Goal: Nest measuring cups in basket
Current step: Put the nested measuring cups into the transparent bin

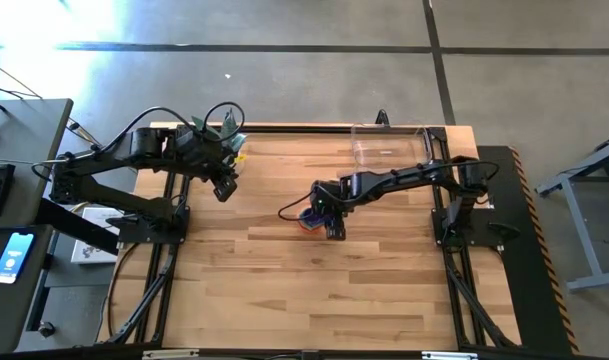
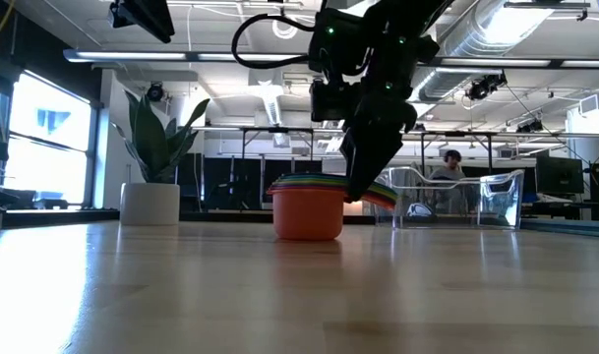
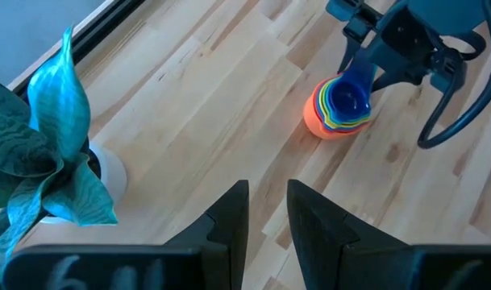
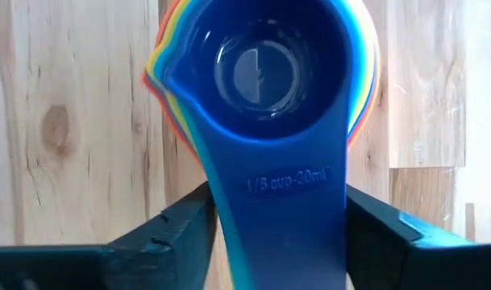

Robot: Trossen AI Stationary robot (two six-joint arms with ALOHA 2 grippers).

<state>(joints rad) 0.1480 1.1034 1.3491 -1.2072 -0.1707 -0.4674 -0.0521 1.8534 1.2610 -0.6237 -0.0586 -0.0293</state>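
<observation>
The measuring cups (image 2: 307,208) stand nested in one stack on the table's middle, orange outermost and blue innermost (image 4: 265,64), bottom on the wood. The stack also shows from above (image 1: 308,221) and in the left wrist view (image 3: 340,109). My right gripper (image 4: 279,205) is at the stack's handles, closing on them. My left gripper (image 3: 268,211) hovers over the far left of the table by a white plant pot (image 3: 110,173), its fingers a little apart and holding nothing. The clear basket (image 1: 389,150) sits at the far right. My right gripper has the stacked flat handles (image 4: 281,217) between its two fingers (image 4: 181,225), one on each long edge, the blue handle on top. It comes from above, slanting down (image 2: 370,167), with the fingers across the handles. The stack stands upright with its bottom on the table.
A potted plant (image 2: 151,187) stands at the far left edge, close to my left arm. The basket (image 2: 456,202) holds nothing that I can make out. Bare wood lies between the stack and the basket and across the near half of the table (image 1: 314,300).
</observation>
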